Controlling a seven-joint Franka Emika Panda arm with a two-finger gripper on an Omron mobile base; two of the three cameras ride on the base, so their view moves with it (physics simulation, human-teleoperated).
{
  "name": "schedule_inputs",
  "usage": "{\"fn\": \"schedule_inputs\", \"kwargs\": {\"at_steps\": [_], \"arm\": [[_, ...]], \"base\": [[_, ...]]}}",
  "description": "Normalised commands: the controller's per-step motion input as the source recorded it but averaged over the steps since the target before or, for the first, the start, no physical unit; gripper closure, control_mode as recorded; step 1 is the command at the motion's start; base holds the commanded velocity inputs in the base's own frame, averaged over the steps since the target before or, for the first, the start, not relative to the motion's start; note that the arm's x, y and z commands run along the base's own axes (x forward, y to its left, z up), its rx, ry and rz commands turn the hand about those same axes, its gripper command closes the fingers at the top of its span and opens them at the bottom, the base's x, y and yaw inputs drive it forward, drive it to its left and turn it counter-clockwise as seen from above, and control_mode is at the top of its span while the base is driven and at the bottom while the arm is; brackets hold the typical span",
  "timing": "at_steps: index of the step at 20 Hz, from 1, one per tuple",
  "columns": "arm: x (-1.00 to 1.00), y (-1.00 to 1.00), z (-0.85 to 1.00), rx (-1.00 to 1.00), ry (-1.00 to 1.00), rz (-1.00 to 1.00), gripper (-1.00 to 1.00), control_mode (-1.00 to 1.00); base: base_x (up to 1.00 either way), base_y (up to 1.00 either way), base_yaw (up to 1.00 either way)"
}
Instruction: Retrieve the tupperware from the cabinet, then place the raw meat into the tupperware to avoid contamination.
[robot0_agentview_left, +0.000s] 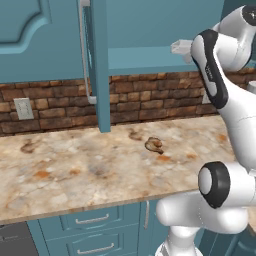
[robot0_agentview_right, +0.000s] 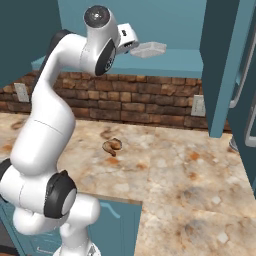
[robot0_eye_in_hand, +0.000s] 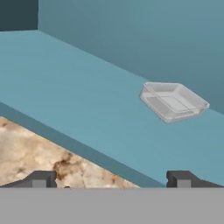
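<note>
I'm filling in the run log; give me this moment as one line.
phase: reaching into cabinet | gripper: open, empty | tupperware: on shelf, ahead, untouched | raw meat: on counter

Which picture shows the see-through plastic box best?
The hand view: the shallow, translucent whitish plastic box sits whole and unblocked on the teal cabinet shelf. The right base view shows it small, beside the hand. In the left base view I cannot make it out.
</note>
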Motion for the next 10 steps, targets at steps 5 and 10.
{"fn": "schedule_inputs", "kwargs": {"at_steps": [5,10], "arm": [[0.33,-0.07,-0.01,0.00,0.00,0.00,-1.00,-1.00],[0.31,-0.07,0.00,0.00,0.00,0.00,-1.00,-1.00]], "base": [[0.00,0.00,0.00],[0.00,0.00,0.00]]}}
